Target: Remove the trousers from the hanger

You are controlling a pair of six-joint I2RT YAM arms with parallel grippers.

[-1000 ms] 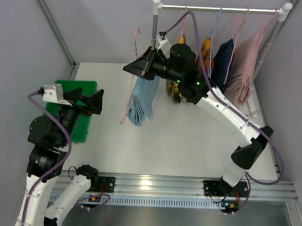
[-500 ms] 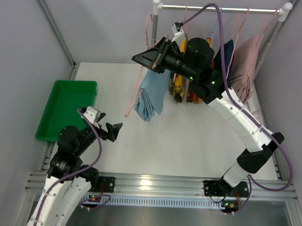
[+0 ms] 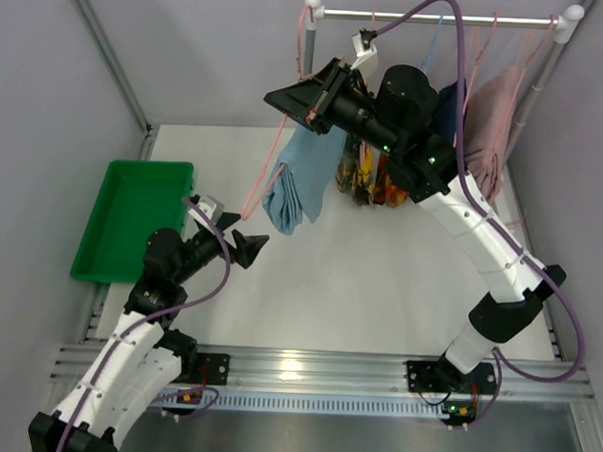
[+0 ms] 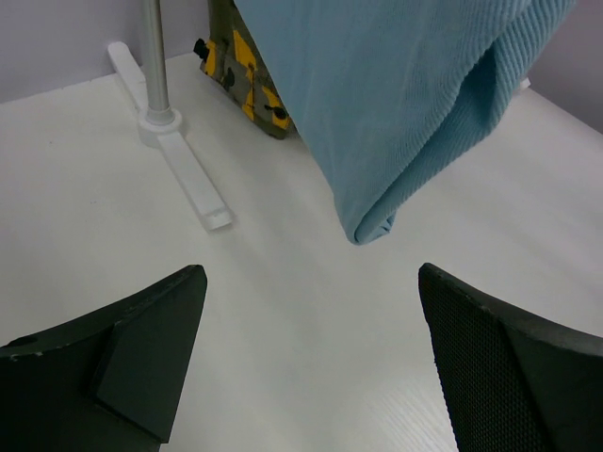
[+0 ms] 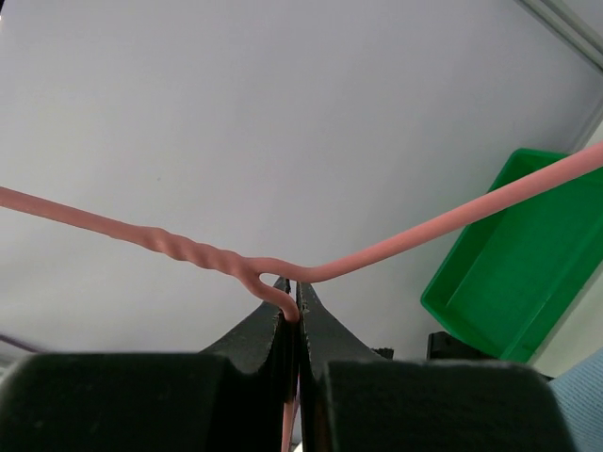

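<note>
Left jaws wide, empty; right jaws pinch the thin pink wire hanger [image 5: 179, 243].
Plain light blue cloth trousers [image 3: 295, 181] hang from it, none removed yet.

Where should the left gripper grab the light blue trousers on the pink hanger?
Grip the light blue trousers at their folded bottom end: it hangs free, clear of the table. Bring the open left gripper in from the near-left, straddling the fold.

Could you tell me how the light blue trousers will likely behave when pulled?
Probably floppy: the light blue trousers hang in soft folds. Their ribbed weave looks grippy, not slippery. Likely light, since a thin pink hanger carries them.
</note>
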